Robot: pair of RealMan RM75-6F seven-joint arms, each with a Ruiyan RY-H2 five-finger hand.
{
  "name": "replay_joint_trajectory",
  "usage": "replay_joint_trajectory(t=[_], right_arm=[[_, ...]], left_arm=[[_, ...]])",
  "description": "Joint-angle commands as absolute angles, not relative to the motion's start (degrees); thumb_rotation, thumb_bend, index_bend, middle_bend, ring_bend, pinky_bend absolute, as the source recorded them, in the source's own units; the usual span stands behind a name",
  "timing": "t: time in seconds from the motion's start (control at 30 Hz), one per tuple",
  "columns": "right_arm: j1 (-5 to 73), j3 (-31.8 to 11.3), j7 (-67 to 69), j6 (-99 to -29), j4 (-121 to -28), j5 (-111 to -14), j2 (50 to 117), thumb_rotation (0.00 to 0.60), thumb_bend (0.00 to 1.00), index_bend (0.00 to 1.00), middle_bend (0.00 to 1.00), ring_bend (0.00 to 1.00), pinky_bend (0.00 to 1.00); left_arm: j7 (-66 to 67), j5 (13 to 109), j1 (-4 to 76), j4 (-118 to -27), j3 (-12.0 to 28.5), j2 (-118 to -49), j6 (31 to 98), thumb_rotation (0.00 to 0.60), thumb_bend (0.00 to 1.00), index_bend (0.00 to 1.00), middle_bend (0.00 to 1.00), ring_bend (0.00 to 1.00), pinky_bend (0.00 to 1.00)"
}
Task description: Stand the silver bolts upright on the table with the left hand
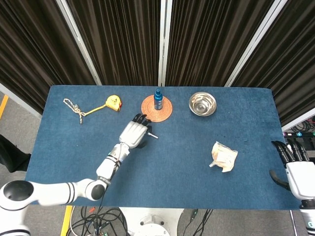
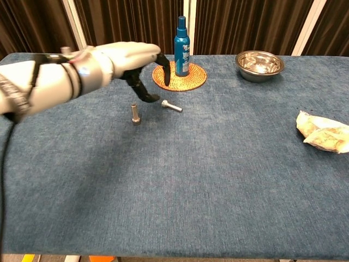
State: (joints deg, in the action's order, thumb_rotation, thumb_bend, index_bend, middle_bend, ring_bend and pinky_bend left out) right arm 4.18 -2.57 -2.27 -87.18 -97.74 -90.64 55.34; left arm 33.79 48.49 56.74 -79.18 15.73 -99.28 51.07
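Chest view shows the left hand (image 2: 128, 63) hovering over the blue table (image 2: 218, 180), fingers spread and curled downward, holding nothing. One silver bolt (image 2: 135, 114) already stands upright on its head, out in the open toward the near side of the hand and clear of it. The second silver bolt (image 2: 172, 106) lies flat on the cloth just beyond the dark fingertips (image 2: 166, 73), on the side toward the table's right edge.

That lying bolt is what the next move turns on. It sits just ahead of the thumb tip and slightly below the fingers, apart from them, not touched. Its long axis runs slantwise across the table, the head end toward the hand and the far edge, the shank pointing away toward the right and near edges. In the head view the same bolt (image 1: 153, 135) shows just past the left hand (image 1: 135, 133), near the woven coaster (image 1: 167, 112) that carries the blue spray bottle (image 1: 158, 99). I judge a short reach toward the right edge and a lowering would bring thumb and fingers either side of the shank.

The right hand (image 1: 295, 169) is at the table's right near corner, far from both bolts, fingers apart and empty; the left hand is much the nearer.
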Motion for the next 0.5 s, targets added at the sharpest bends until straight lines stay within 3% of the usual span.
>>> replay_joint_trajectory(t=[0.03,0.5], right_arm=[[4.0,-2.6,-2.1,-87.3,-97.6,-90.4,55.2,0.6,0.19,0.09,0.14,0.0,0.02],[4.1,-3.1,-1.2,-86.6,-97.0,-89.1,54.8,0.6,0.19,0.09,0.14,0.0,0.02]], left_arm=[[37.3,44.0,60.8,-73.6,16.6,-103.3,49.2,0.6,0.27,0.4,0.19,0.0,0.0],[38.2,40.4,66.6,-62.0,17.2,-110.2,45.4,0.6,0.26,0.47,0.19,0.0,0.0]])
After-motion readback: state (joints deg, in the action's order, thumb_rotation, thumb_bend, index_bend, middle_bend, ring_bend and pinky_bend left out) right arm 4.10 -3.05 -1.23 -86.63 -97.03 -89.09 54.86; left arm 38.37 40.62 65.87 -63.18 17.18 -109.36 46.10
